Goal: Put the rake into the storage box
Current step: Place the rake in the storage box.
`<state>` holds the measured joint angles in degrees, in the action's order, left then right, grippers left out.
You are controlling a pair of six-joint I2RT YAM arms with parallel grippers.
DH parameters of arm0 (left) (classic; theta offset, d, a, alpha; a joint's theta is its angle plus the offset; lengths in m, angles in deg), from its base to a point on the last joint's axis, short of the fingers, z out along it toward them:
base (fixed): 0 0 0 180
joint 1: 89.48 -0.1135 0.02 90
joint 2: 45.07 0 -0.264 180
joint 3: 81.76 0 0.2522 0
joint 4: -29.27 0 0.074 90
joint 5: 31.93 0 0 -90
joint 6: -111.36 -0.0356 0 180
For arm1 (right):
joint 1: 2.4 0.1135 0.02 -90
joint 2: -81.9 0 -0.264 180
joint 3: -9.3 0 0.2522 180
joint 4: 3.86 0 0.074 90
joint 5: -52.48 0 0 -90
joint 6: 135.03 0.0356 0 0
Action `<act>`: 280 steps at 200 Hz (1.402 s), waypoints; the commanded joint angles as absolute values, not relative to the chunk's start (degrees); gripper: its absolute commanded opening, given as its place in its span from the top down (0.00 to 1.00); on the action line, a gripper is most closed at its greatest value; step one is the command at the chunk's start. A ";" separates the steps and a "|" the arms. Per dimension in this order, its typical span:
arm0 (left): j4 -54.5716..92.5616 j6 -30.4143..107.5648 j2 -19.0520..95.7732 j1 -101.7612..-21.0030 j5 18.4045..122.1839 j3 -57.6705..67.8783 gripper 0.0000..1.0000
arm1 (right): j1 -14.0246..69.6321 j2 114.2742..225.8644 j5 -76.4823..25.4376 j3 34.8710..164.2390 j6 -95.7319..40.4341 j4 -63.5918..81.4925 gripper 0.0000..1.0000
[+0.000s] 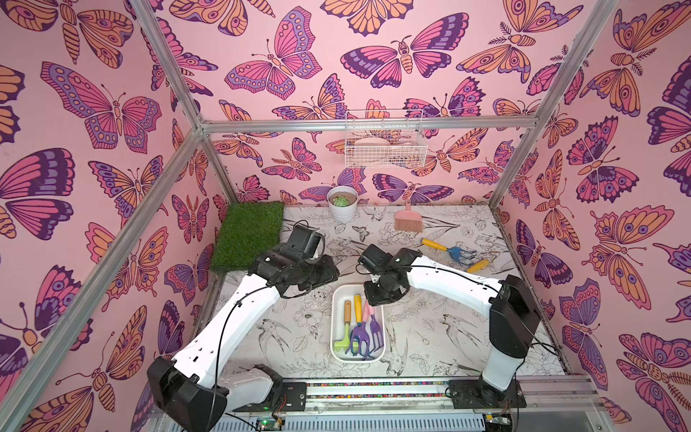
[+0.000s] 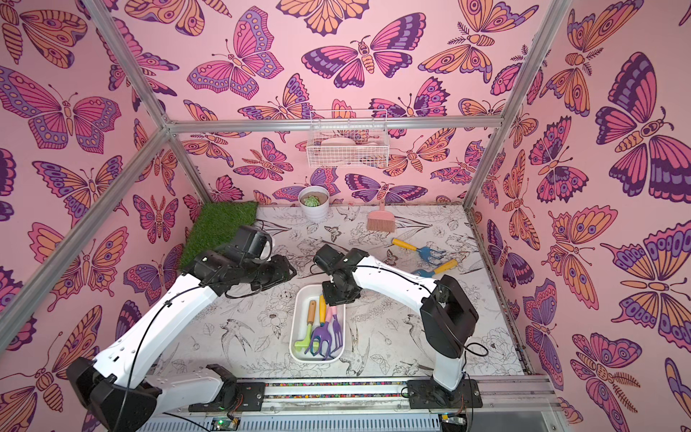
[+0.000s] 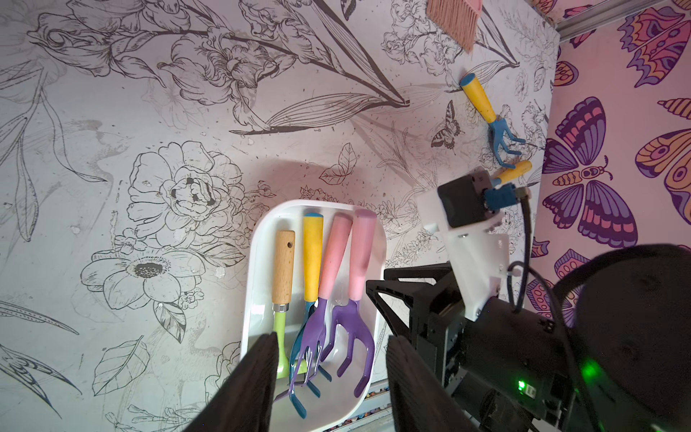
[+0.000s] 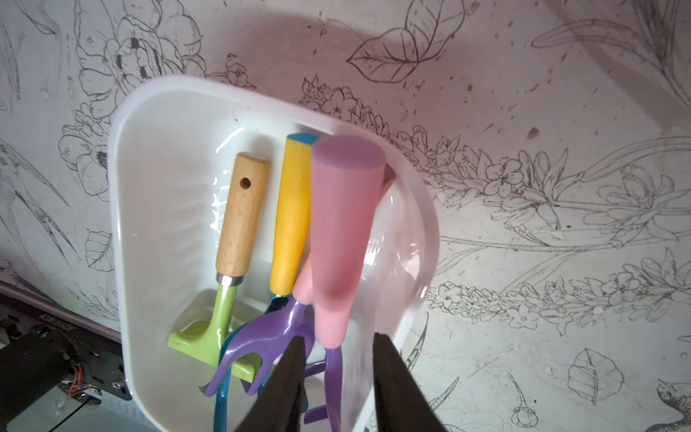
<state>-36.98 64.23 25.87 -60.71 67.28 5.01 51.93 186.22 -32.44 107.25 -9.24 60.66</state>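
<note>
Rake: the pink-handled purple rake (image 4: 342,232) lies in the storage box (image 4: 116,194), on the 3 o'clock side of the other three tools (image 4: 261,224); its handle looks smeared.
Long axis: in both top views, handle toward 12 o'clock and tines toward 6, along the box's length.
Right gripper (image 4: 338,336): directly over the rake, jaws apart, with the purple neck between them and a gap on each side, so it has no grip.
Left gripper (image 3: 332,338): spread wide and empty, toward 11 o'clock of the box; this is the farther arm.
Next move: probably closing the right jaws on the neck.
View difference: the top views hide the right jaws under the wrist; the left wrist view shows all three tines inside the rim.
</note>
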 commanded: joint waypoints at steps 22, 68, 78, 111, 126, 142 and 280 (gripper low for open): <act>-37.43 64.07 25.57 -61.02 67.74 3.80 0.47 | 52.01 190.06 -33.24 111.07 -9.97 62.12 0.64; -37.43 64.07 25.82 -61.00 67.81 3.91 0.47 | 52.01 193.18 -33.39 113.12 -10.23 62.49 0.64; -37.41 64.07 25.72 -61.02 67.78 3.94 0.48 | 51.97 193.76 -33.30 113.46 -10.14 62.48 0.64; -37.48 64.24 25.33 -61.01 67.65 3.56 0.48 | 51.98 194.65 -33.37 114.20 -9.55 62.47 0.72; -37.41 64.25 25.41 -61.00 67.71 3.45 0.48 | 51.93 194.59 -33.39 114.38 -8.96 62.67 0.79; -37.40 64.25 25.40 -61.00 67.74 3.46 0.48 | 51.94 194.19 -33.56 114.30 -7.93 63.19 0.84; -37.04 64.49 24.63 -60.26 67.61 3.36 0.48 | 52.20 190.42 -33.61 111.75 4.37 67.28 1.00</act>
<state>-36.95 64.27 25.85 -60.58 67.32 4.38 51.95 190.35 -32.57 111.90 0.44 63.96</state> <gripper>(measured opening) 0.523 0.258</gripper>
